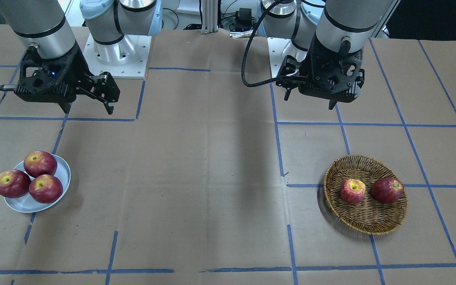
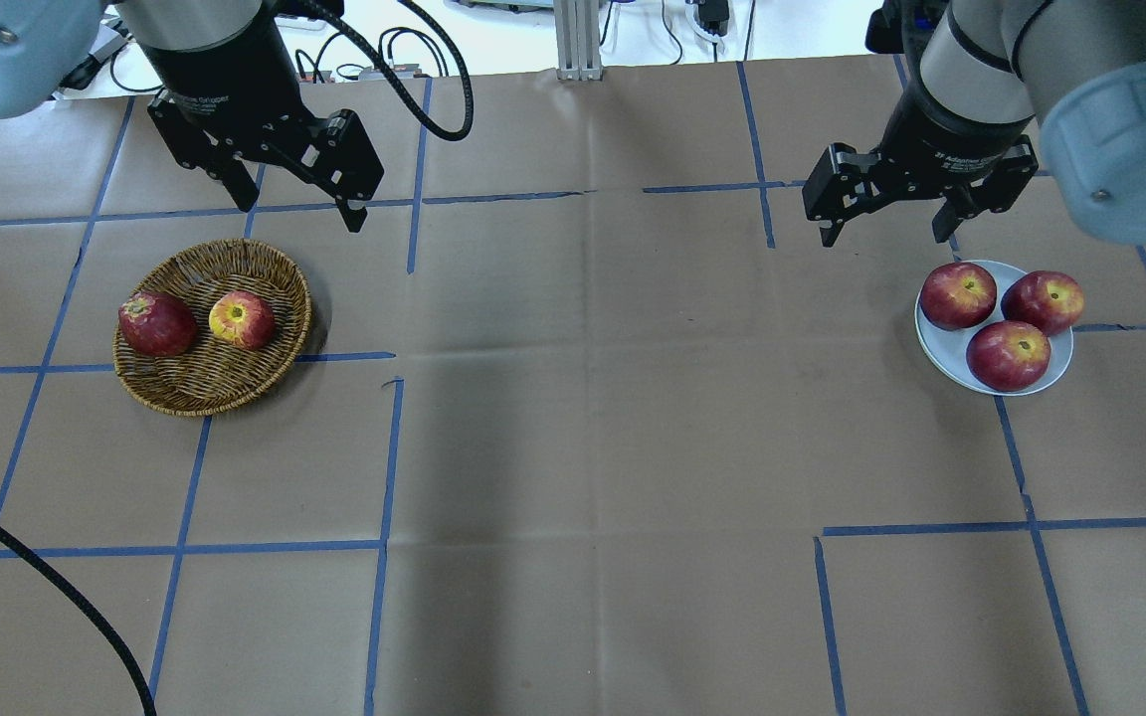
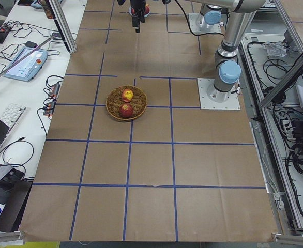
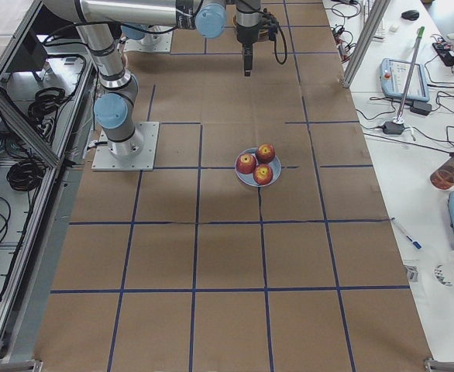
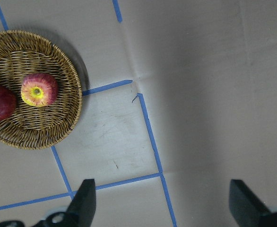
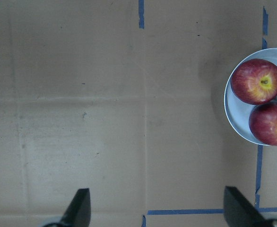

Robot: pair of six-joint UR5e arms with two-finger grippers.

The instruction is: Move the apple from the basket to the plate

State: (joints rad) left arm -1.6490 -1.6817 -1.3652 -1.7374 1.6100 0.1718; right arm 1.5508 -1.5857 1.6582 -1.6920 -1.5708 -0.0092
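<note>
The pale pinkish-red apple point(image 2: 242, 319) with a yellow patch around its stem sits in the brown wicker basket point(image 2: 215, 400), on its right side; it also shows in the front view point(image 1: 352, 191) and the left wrist view point(image 5: 38, 89). My left gripper point(image 2: 301, 212) hangs open and empty above the table, beyond the basket. The bluish-white plate point(image 2: 941, 355) lies at the right and holds three red apples. My right gripper point(image 2: 888, 237) is open and empty, just beyond the plate's left side. The right wrist view shows the plate point(image 6: 235, 124) at its right edge.
A darker red apple point(image 2: 156, 324) lies in the basket to the left of the pale one. Brown paper with blue tape lines covers the table. A black cable point(image 2: 56, 587) crosses the near left corner. The arm bases point(image 1: 117, 55) stand at the robot's edge.
</note>
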